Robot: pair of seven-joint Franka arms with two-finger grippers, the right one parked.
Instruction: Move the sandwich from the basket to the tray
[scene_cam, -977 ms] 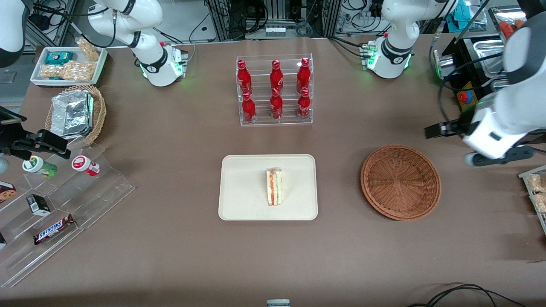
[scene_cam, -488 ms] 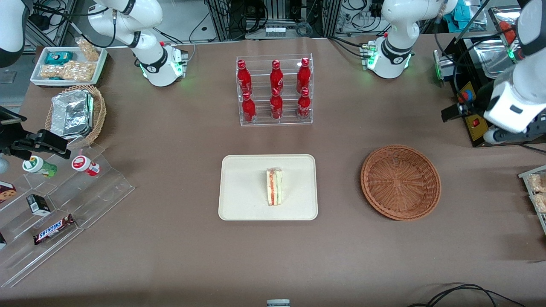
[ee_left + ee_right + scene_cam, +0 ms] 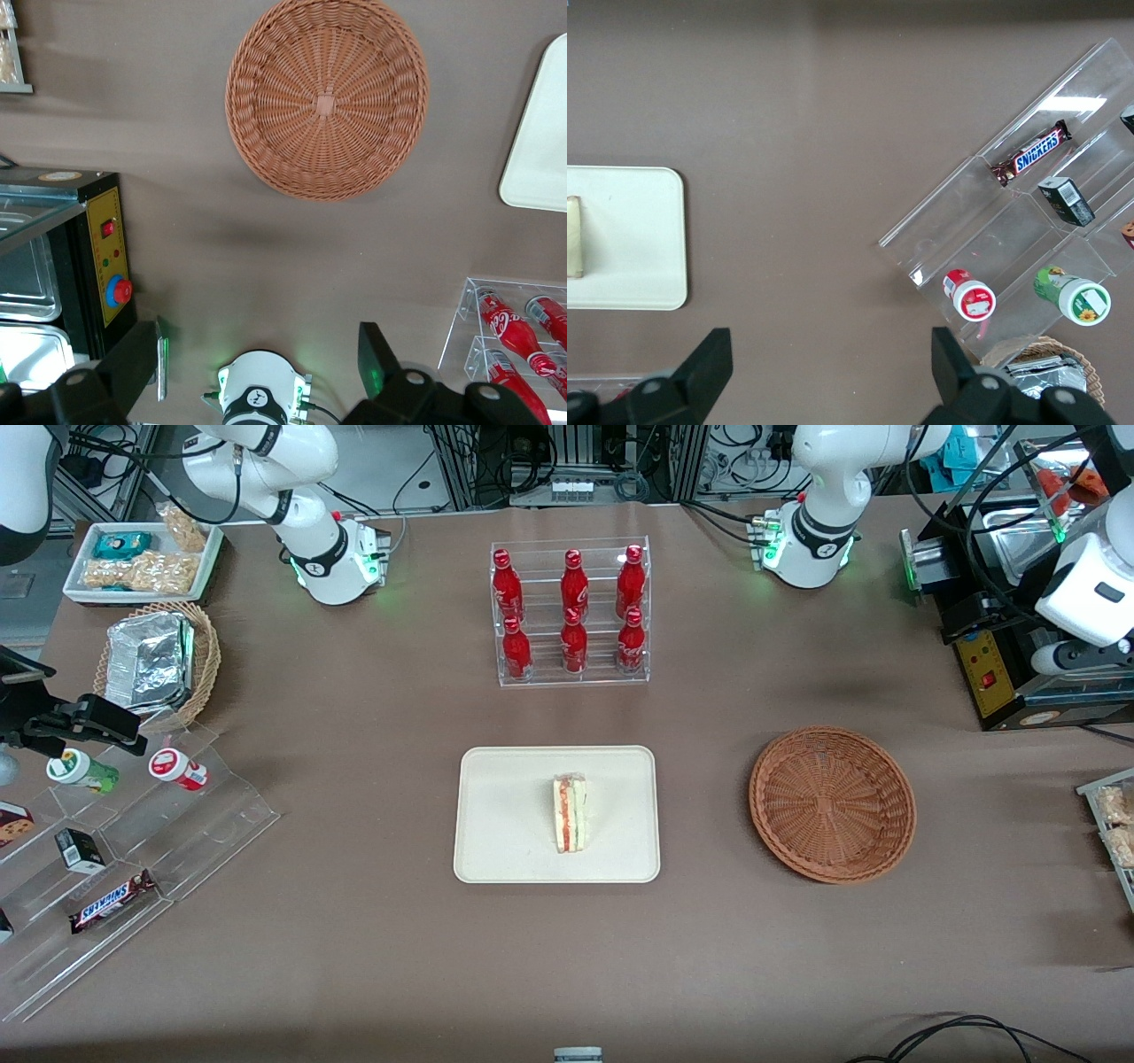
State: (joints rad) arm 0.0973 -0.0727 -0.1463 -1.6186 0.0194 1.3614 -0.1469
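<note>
Judging the task complete, the sandwich (image 3: pixel 570 813) lay on the tray (image 3: pixel 505 815), the basket (image 3: pixel 831 803) sat bare, and the gripper (image 3: pixel 266 367) hung wide-open and unladen above the worktop's working-arm edge, needing only parking.

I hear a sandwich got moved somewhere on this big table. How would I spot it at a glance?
Find the rack of red bottles; nearer the front camera lies a cream tray. The sandwich on it is a small white wedge striped orange and green, the tray's only item. The basket is empty and the gripper hangs open, away from both.
</note>
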